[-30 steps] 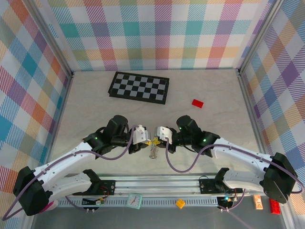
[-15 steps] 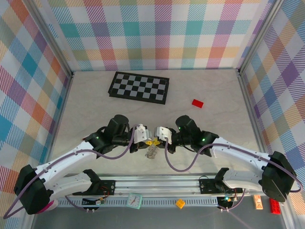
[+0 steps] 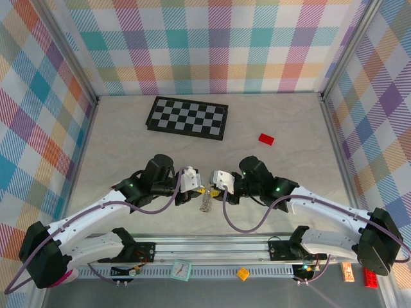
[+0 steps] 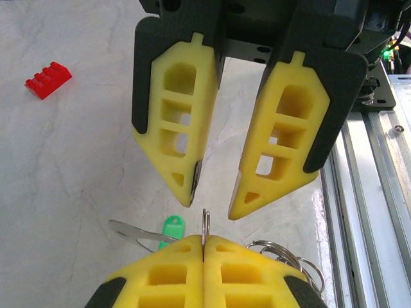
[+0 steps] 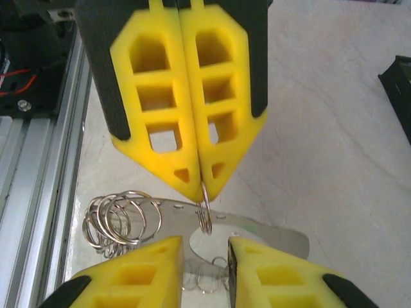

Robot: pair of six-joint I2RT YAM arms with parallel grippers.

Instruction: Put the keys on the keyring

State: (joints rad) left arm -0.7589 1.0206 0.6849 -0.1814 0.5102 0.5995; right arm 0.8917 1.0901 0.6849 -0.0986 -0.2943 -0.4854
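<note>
left gripper [image 5: 202, 185] has its yellow fingers pressed together on one thin loop of the keyring [image 5: 204, 217], holding it edge-on between the two arms, toward the near side of the table [image 3: 128, 128]. more loops of the keyring bunch up just beside the pinched one. green key [image 4: 171, 226] sits close to the pinch with the keyring's flat metal plate alongside; whether it is threaded on, i cannot tell. right gripper [image 4: 215, 200] faces the left one tip to tip, fingers spread, tips near the loop. red brick [image 3: 266, 138] lies well apart, far right.
</note>
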